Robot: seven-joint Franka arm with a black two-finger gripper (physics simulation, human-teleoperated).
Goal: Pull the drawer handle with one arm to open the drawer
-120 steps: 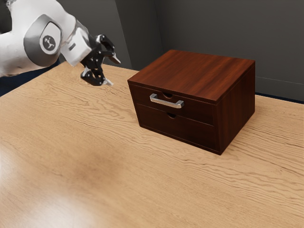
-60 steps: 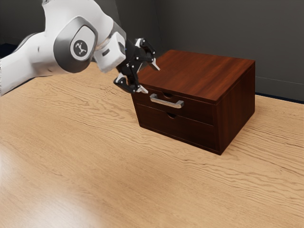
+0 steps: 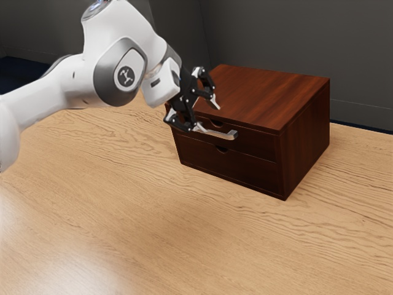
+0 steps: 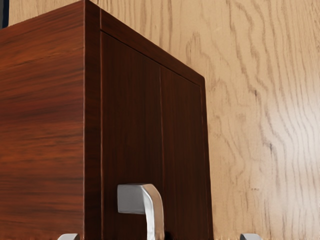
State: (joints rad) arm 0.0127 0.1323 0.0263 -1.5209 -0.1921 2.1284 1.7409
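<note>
A dark wooden cabinet with two drawers stands on the table. The top drawer looks shut and carries a silver handle. My gripper is open and hovers right in front of the handle's end nearest the arm, one finger above it and one at its level, not closed on it. In the wrist view the handle juts from the cabinet front close under my hand, between my two fingertips.
A lower drawer without a handle sits beneath the top one. The light wooden table stretches wide in front of the cabinet. A dark wall rises behind it.
My arm has swung toward the exterior view's right, carrying the gripper from beyond the cabinet's corner to the top drawer's handle. The cabinet and drawer have not moved.
</note>
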